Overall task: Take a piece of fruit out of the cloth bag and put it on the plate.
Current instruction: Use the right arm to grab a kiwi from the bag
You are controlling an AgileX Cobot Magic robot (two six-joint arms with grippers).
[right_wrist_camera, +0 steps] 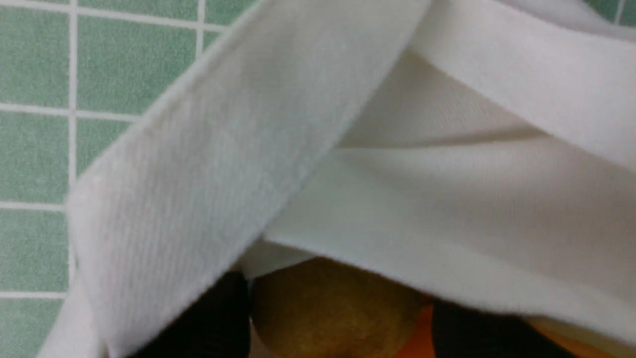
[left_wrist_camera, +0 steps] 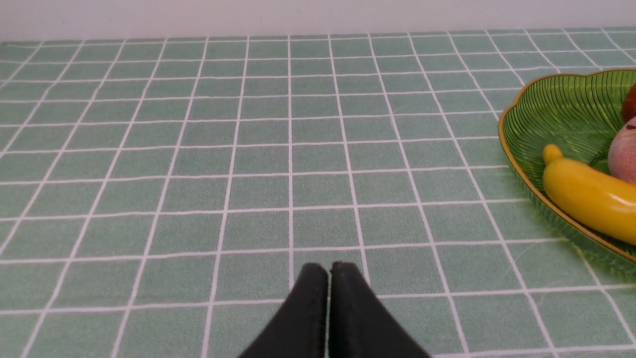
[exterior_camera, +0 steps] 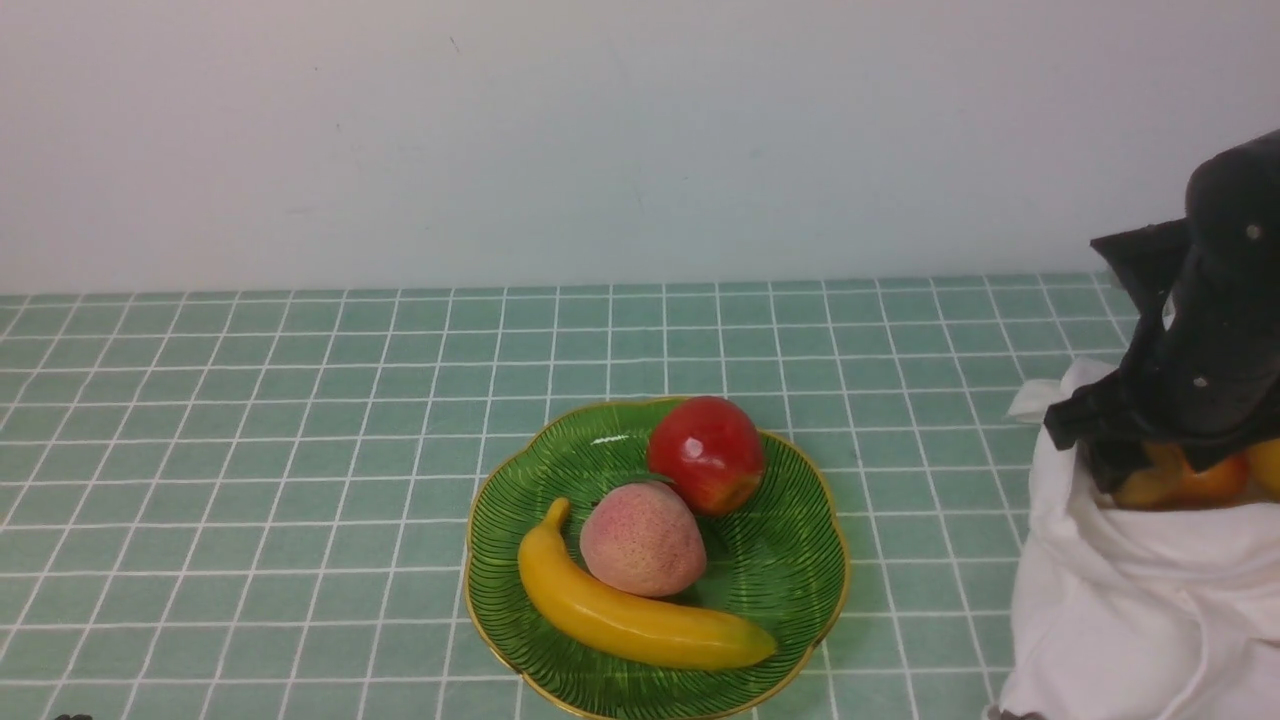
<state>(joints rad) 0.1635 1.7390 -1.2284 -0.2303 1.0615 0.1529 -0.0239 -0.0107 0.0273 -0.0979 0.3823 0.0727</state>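
Note:
The white cloth bag (exterior_camera: 1130,590) stands at the table's right edge, and my right arm (exterior_camera: 1200,330) reaches down into its mouth. In the right wrist view the olive-brown piece of fruit (right_wrist_camera: 338,303) lies inside the bag under a cloth fold (right_wrist_camera: 447,223). My right gripper (right_wrist_camera: 348,330) is open and straddles it. One finger (right_wrist_camera: 213,323) touches the fruit, and a narrow orange gap shows beside the other. The green plate (exterior_camera: 790,560) sits mid-table. My left gripper (left_wrist_camera: 328,271) is shut, holds nothing, and hovers low over the tiles left of the plate (left_wrist_camera: 556,104).
On the plate lie a red apple (exterior_camera: 707,452), a pink peach (exterior_camera: 642,538) and a yellow banana (exterior_camera: 630,610). Orange fruit (exterior_camera: 1200,478) shows in the bag's mouth. A bag handle (right_wrist_camera: 198,169) crosses the right wrist view. A pale wall backs the green tiled table (exterior_camera: 250,450).

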